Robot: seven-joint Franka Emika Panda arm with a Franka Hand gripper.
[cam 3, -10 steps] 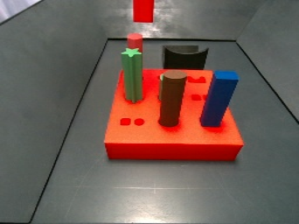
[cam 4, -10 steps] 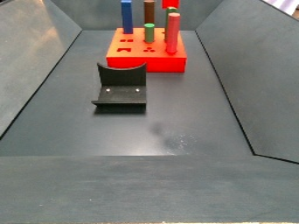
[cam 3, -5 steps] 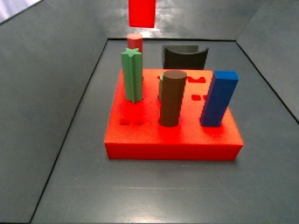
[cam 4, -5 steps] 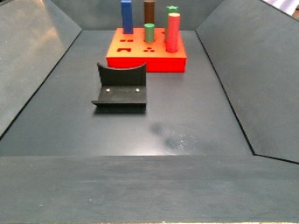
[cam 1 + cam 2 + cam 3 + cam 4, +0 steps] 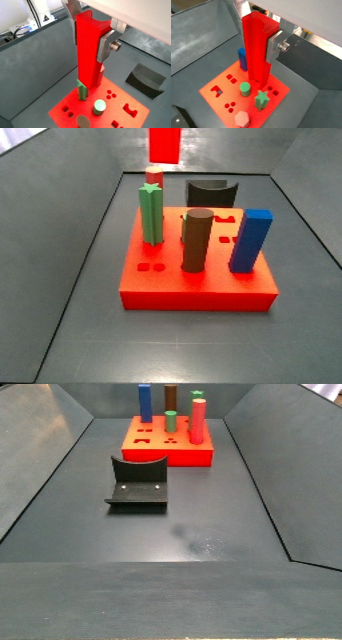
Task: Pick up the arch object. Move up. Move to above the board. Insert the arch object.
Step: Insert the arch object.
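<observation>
The arch object (image 5: 88, 60) is a long bright-red bar with a curved notch in its upper end. My gripper (image 5: 89, 42) is shut on it, with a silver finger (image 5: 105, 47) on each side, as both wrist views show (image 5: 256, 60). The bar hangs upright above the board (image 5: 63, 102), a thick red slab with shaped holes. In a side view only the bar's lower end (image 5: 163, 143) shows, high above the board's far edge (image 5: 201, 288); the gripper is out of frame there. In a side view the board (image 5: 167, 456) shows but the arch does not.
Pegs stand in the board: a green star peg (image 5: 151, 213), a brown cylinder (image 5: 197, 240), a blue block (image 5: 250, 240), a red hexagonal peg (image 5: 155, 174) and a green cylinder (image 5: 245, 89). The dark fixture (image 5: 138, 484) stands on the floor beside the board. Grey walls surround the floor.
In a side view the arch's lower end now looks slightly larger and lower in the frame. In the opposite side view, the bit of red at the frame's top edge is gone.
</observation>
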